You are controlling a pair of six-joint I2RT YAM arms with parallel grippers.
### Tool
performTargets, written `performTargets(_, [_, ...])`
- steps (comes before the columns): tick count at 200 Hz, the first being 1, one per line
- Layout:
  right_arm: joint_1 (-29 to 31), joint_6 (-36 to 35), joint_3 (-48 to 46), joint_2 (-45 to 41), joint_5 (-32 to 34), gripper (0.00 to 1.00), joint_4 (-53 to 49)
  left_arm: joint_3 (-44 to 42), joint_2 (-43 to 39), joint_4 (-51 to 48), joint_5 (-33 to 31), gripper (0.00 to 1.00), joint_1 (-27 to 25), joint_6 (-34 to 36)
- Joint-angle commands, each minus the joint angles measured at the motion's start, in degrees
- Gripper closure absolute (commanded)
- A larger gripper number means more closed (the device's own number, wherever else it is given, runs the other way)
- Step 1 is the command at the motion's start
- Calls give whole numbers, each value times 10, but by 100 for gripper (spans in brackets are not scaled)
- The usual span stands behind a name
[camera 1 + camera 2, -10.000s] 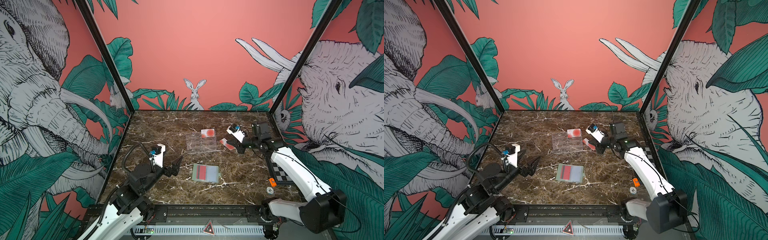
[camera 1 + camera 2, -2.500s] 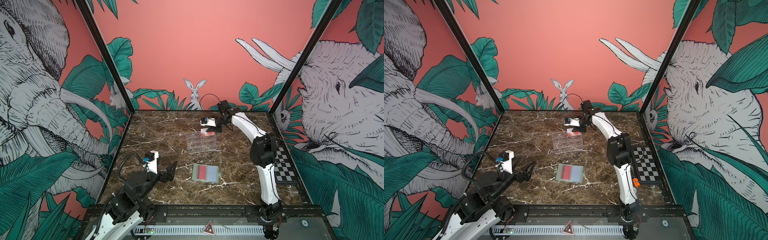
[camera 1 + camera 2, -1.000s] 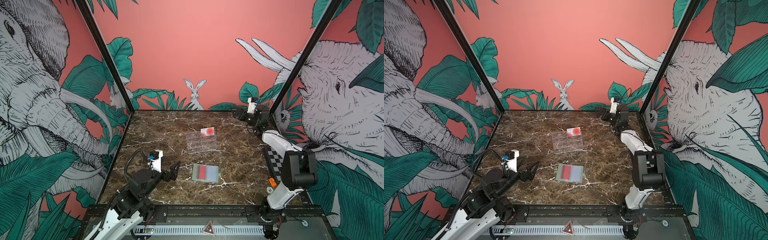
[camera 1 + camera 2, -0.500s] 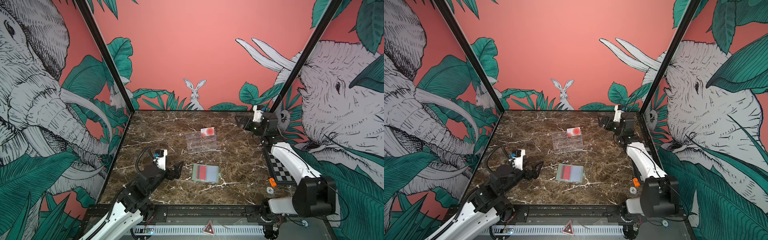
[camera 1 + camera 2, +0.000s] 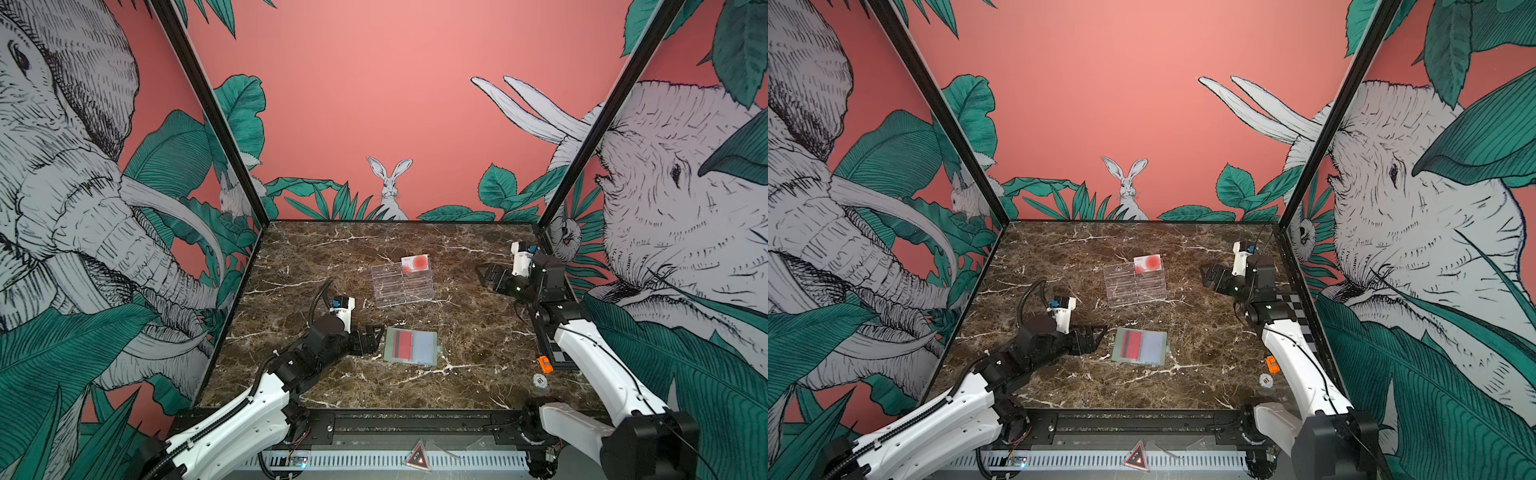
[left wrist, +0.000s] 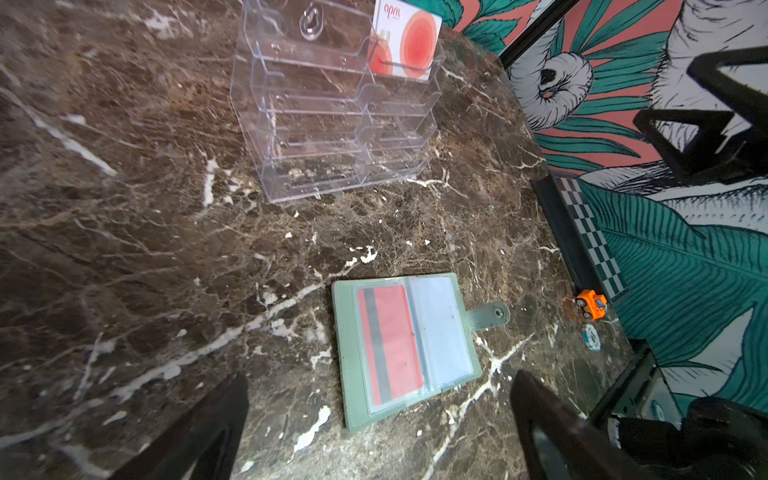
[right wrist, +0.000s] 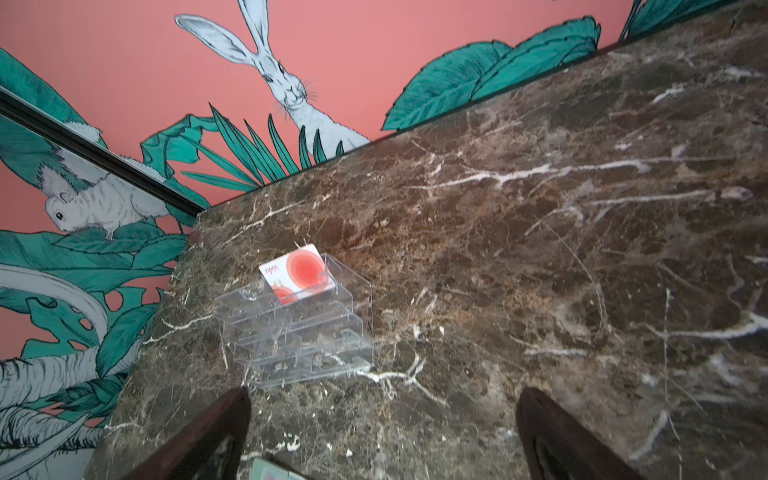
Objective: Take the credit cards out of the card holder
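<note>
Card holder lies open, 1 red card sleeved; left and right jaws gape empty.

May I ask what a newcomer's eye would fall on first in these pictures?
The sage-green card holder lies open near the front, a red card in the sleeve nearer the open left hand beside it. Behind it, a clear tiered stand shows a white card with red-orange circles in its top tier.

Marble table — on it the card holder, clear stand, checkered board, chip, orange toy.
</note>
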Motion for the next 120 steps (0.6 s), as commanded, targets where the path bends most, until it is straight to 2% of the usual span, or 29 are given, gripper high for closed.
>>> performTargets(1, [2,6,-17,-25,-6,2,-10,-4,21,42,20,1,3,-35])
performTargets(84, [7,32,-40,-21,-33,2,-36,2,99,68,30,1,5,-74])
performTargets(120, [48,46,-48,-6,-27,2,-26,13,137,82,50,1,9,-88])
